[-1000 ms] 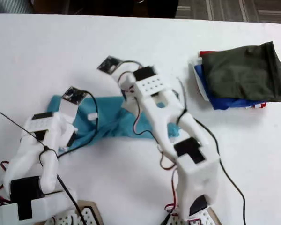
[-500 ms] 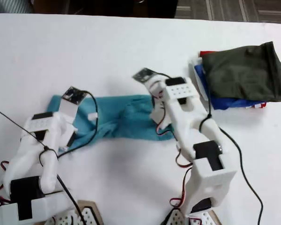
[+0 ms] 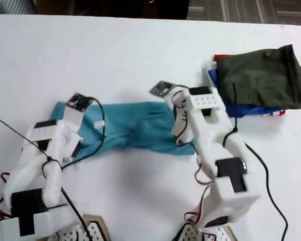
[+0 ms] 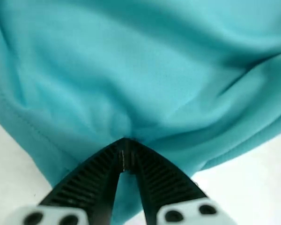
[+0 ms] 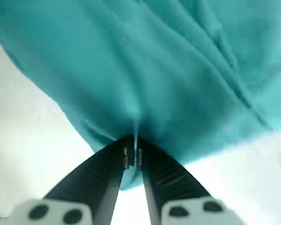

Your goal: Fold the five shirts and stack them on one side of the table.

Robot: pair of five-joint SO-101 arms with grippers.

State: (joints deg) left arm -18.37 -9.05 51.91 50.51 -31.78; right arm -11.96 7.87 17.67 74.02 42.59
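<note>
**Grippers.** The left gripper (image 4: 124,152) was closed tight on a pinch of the teal fabric shirt (image 3: 130,128), and creases fanned out from the tips. The right gripper (image 5: 132,151) was likewise clamped on the same shirt, near a stitched edge. White surface (image 3: 65,55) showed on either side of its jaws.

**Edges and room.**
- Beyond both grippers, toward the far edge of the surface, lay a broad bare stretch.
- On the near side of the shirt, toward the arm bases, ran a narrower bare strip.
- Outward of the left gripper, away from the right one, the surface was also bare.
- Outward of the right gripper, away from the left one, sat the stack of folded shirts (image 3: 261,75), with a dark olive one on top and blue, white and red layers beneath.
- The stack lay near the right gripper but apart from it.
- In the high view the right arm's white housing stood just beside the stack's nearest corner. I could not tell whether they touched.

**Orientation.** The shirt lay as a long narrow band on the surface. Its long axis ran from the left gripper to the right gripper, roughly parallel to the far edge. One end sat at the left gripper and the other at the right gripper. The band was creased and bunched about midway between them. The stack's long axis ran roughly the same way as the band's.
</note>
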